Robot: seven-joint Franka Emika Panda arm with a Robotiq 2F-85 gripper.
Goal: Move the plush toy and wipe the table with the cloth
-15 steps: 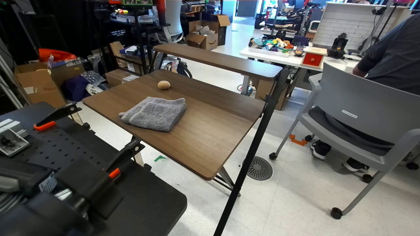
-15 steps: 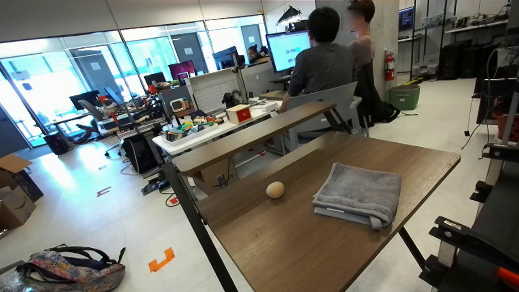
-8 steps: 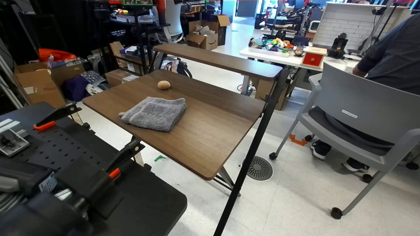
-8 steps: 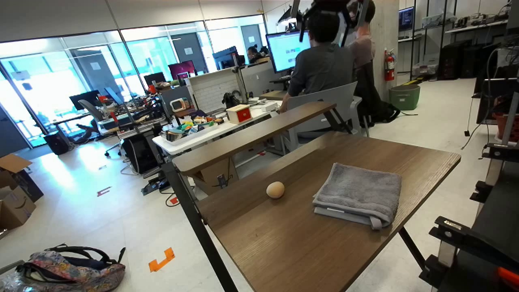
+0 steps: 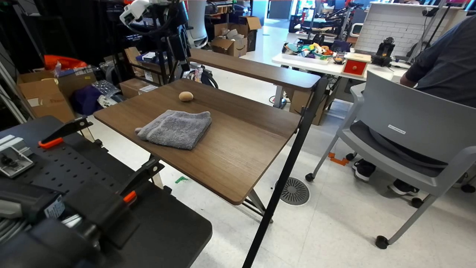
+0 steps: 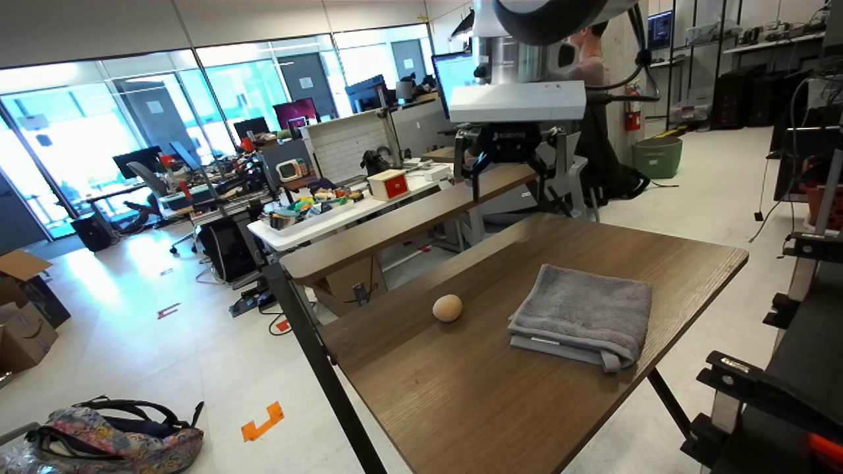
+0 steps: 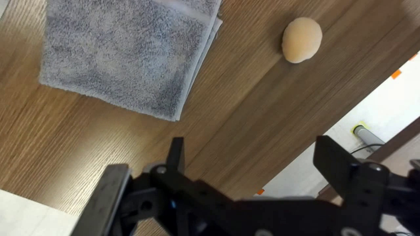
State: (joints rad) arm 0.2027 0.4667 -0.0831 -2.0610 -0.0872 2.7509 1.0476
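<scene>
Gripper (image 6: pixel 508 195) lower than before (jaws spread wide); plush toy (image 6: pixel 447 308), cloth (image 6: pixel 583 316) apart on table (image 6: pixel 474 401).

Both exterior views share the surface (image 5: pixel 228 136), seen slantwise from above; the wrist view faces it closer, the gripper (image 7: pixel 250 144) at frame bottom.

in an exterior view: windows (image 6: pixel 244 74) overexposed, glare on floor (image 6: pixel 132 266) | wrist view: sheen on table (image 7: pixel 105 141), end effector (image 7: pixel 250 144) blurred

Over there a red-fronted box (image 6: pixel 394 186) sits near the edge of a white desk (image 6: pixel 282 241), colourful clutter (image 6: pixel 323 199) by the desk's corner; a flowery backpack (image 6: pixel 132 446) lies on the floor (image 6: pixel 217 368).
</scene>
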